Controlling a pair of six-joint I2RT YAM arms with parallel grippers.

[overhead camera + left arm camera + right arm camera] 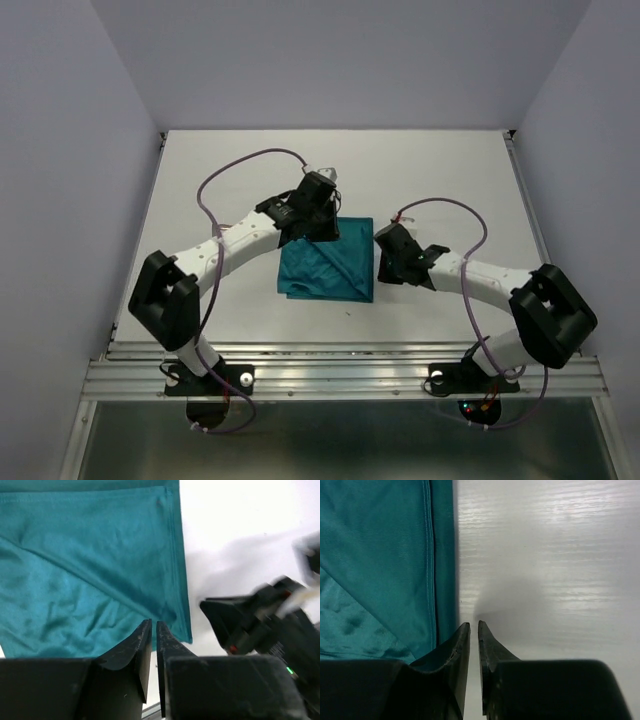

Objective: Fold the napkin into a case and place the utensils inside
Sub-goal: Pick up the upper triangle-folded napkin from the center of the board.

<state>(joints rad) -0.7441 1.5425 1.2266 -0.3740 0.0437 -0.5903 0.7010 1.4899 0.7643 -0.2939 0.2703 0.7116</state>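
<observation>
Left jaws slightly parted over teal napkin point(90, 570).

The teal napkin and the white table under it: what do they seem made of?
The napkin looks like thin, soft fabric with a slight sheen, perhaps synthetic: it creases and has a stitched hem. The table looks like white painted or laminated board, showing faint grain lines.

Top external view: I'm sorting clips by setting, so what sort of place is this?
Probably a robotics lab test cell: bare white table, plain walls boxing it in, two arms bolted to a metal rail.
</observation>
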